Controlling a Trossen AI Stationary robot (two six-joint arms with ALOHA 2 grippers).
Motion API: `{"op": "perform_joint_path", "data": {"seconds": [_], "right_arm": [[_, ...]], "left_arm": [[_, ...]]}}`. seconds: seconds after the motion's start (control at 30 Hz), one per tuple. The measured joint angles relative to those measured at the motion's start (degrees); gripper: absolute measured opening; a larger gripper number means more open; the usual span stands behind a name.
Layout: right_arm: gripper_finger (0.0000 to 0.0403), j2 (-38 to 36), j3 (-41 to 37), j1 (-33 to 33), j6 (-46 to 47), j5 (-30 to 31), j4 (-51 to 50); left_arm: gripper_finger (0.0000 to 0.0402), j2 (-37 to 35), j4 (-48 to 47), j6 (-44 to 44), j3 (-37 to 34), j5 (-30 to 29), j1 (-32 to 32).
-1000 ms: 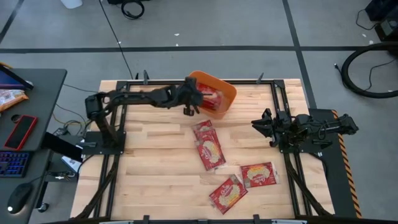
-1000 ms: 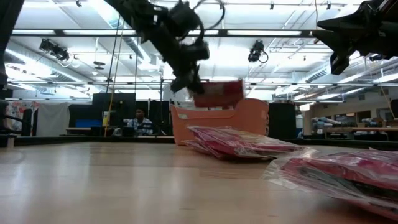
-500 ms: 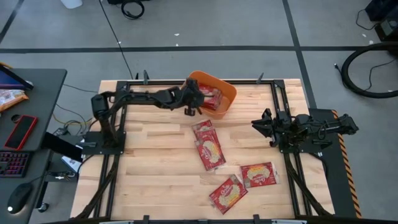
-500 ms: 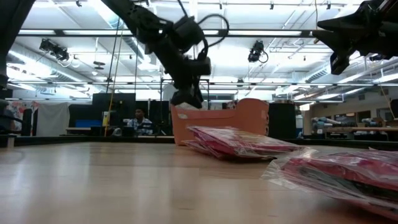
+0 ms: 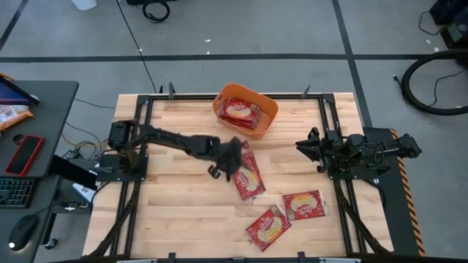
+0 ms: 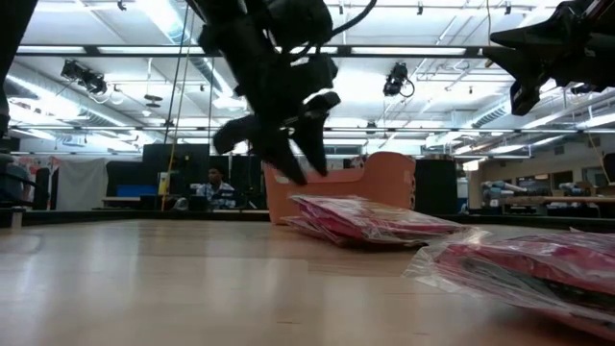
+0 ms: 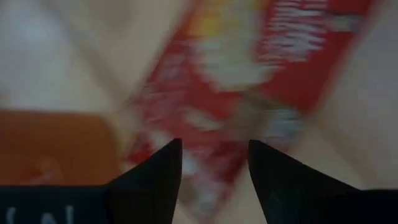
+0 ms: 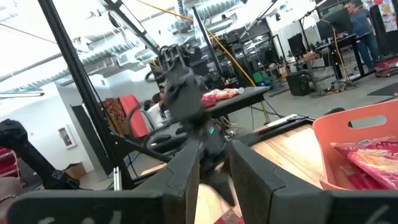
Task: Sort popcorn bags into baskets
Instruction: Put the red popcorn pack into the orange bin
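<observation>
Wooden table (image 5: 168, 204) is carrying the orange basket (image 5: 268, 112), which is holding popcorn bags (image 5: 240, 111). Left gripper (image 5: 219, 169), fingers spread and empty, is hovering beside the middle bags (image 5: 248, 179); next comes closing on one. Right gripper (image 5: 307, 146) is idling with fingers narrowly apart.

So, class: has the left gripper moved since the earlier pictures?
Yes. The left gripper has left the orange basket and now hangs open over the nearest popcorn bags.
</observation>
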Motion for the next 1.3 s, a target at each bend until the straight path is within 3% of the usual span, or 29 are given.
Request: {"op": "perform_joint_path", "data": {"seconds": [0.23, 0.5, 0.77, 1.0, 1.07, 1.2, 1.3], "right_arm": [[0.0096, 0.00, 0.01, 0.01, 0.00, 0.13, -0.01], [0.0096, 0.00, 0.02, 0.01, 0.00, 0.11, 0.01], [0.0096, 0.00, 0.00, -0.01, 0.00, 0.11, 0.02], [0.0096, 0.00, 0.01, -0.01, 0.00, 0.11, 0.02], [0.0096, 0.00, 0.00, 0.01, 0.00, 0.11, -0.01], [0.0096, 0.00, 0.01, -0.01, 0.00, 0.11, -0.02], [0.0096, -0.02, 0.01, 0.00, 0.00, 0.09, 0.00]], "left_arm": [[0.0185, 4.68, 0.01, 1.30, -0.02, -2.28, -6.92], [0.0185, 5.24, 2.12, 1.61, -0.04, -14.02, -11.89], [0.0185, 5.15, 0.55, -2.41, -0.04, -15.12, -15.82], [0.0185, 5.08, -0.90, -0.64, -0.04, -25.15, -19.09], [0.0185, 4.16, -3.71, -1.59, -0.07, -23.80, -19.71], [0.0185, 2.80, -6.99, -5.45, 0.00, -15.79, -20.35], [0.0185, 2.05, -7.00, -6.59, -0.02, -14.27, -20.89]]}}
